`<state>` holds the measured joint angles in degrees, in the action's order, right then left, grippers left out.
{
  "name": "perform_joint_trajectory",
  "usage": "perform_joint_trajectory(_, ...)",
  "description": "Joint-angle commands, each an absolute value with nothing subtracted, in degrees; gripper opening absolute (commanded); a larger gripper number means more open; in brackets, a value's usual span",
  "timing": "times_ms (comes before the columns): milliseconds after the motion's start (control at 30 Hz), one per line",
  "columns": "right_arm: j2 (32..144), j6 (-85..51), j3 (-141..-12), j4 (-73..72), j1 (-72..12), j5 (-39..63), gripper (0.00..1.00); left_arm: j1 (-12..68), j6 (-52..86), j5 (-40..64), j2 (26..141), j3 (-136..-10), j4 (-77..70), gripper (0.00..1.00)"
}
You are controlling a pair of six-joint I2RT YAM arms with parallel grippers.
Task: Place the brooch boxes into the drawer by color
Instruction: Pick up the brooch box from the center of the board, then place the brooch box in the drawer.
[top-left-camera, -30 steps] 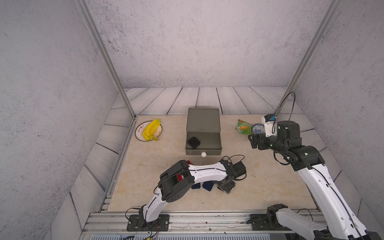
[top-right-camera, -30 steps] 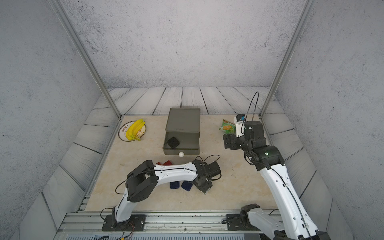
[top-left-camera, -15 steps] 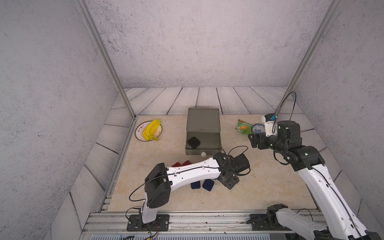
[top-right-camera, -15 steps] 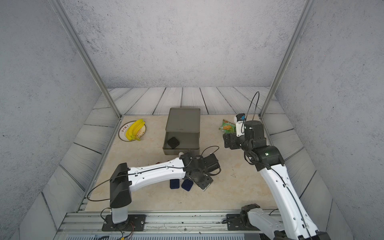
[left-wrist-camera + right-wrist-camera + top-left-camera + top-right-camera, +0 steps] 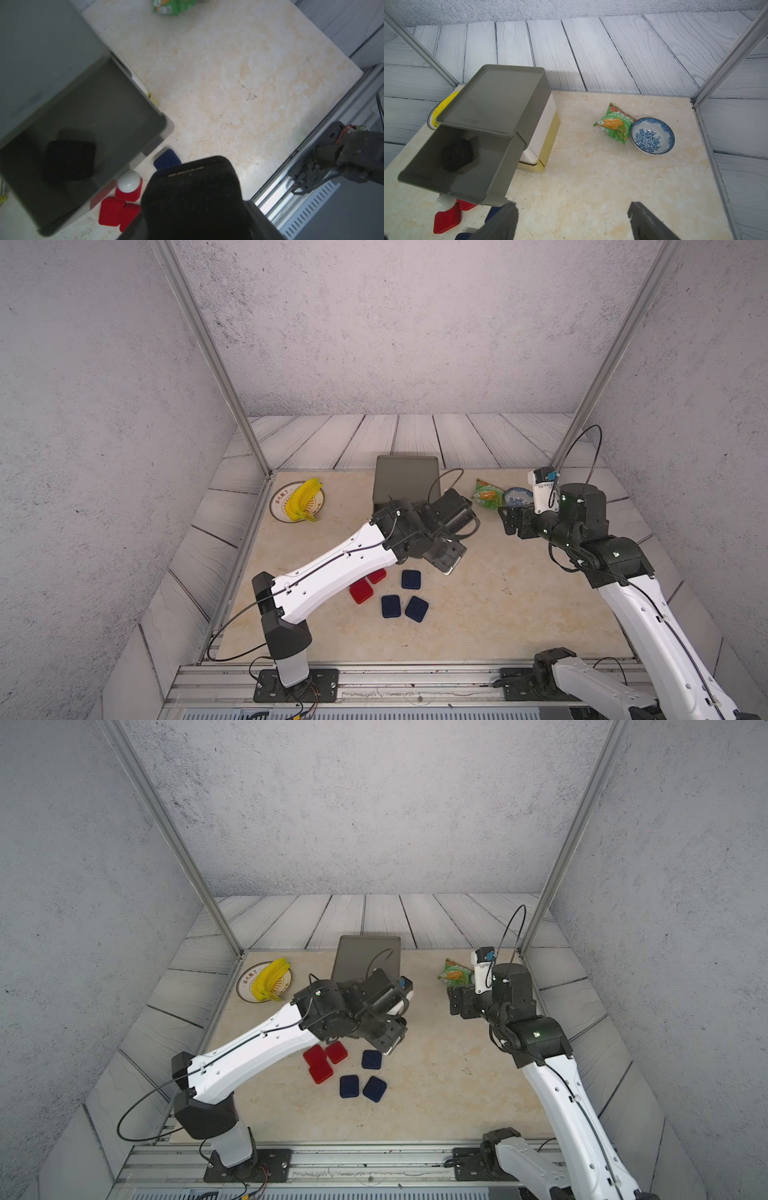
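Left pincer [image 5: 194, 224] pinches a black brooch box [image 5: 191, 193], just beside the open grey drawer [image 5: 167, 126]; right pincer [image 5: 571, 224] hangs spread wide over the desk [image 5: 591, 176].

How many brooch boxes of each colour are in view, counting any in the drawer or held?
Red box: 3
Navy box: 3
Black box: 2 (one in the open grey drawer, one held by the left gripper)
Total: 8

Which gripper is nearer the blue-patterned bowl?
Right. The right gripper hangs open close to the bowl; the left gripper, shut on a black brooch box, is farther off, by the drawer.
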<state>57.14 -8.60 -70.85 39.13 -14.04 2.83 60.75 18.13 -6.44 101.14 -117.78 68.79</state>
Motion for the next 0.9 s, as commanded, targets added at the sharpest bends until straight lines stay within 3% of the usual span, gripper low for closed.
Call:
perform_joint_trajectory(0, 55.97, -9.23, -70.58, 38.51, -13.80, 2.37, 0.89, 54.68, 14.63, -6.56, 103.45, -120.62, 71.72, 0.59)
perform_joint_trajectory(267, 56.33, -9.08, -70.82, 38.68, -13.81, 2.46, 0.89, 45.78, 12.58, -3.23, 108.26, -122.84, 71.46, 0.59)
perform_joint_trajectory(867, 57.12, -8.67, -71.45, 39.20, -13.76, 2.71, 0.89, 44.20, 11.78, -1.10, 117.83, -126.39, 72.31, 0.60)
